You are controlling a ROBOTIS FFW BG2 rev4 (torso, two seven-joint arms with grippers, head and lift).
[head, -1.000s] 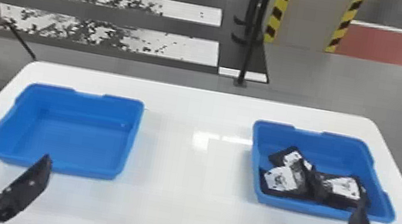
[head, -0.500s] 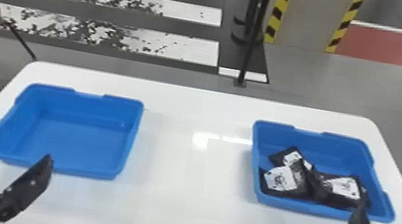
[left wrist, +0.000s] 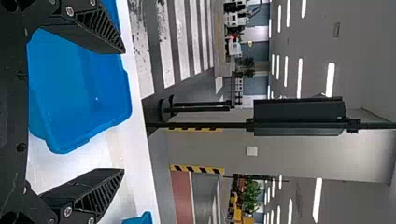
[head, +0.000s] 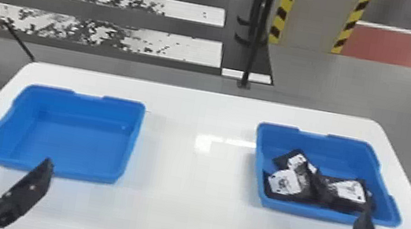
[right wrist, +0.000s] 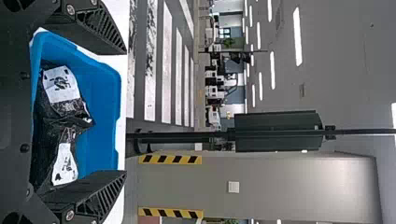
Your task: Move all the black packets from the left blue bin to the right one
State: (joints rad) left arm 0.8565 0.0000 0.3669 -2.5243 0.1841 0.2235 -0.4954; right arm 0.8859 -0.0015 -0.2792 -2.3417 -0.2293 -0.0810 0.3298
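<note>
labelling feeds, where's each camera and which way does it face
Head view: on head, facing forward-down at the table; left gripper, right gripper show.
Left wrist view: on that wrist, facing past the left bin; fingers show.
Right wrist view: on that wrist, facing past the right bin; fingers show.
Head and right wrist share the packets.

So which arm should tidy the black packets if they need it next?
Probably the right: the right gripper, open and empty, is near the right bin, where the packets lie. The left gripper is over by the left bin.
</note>
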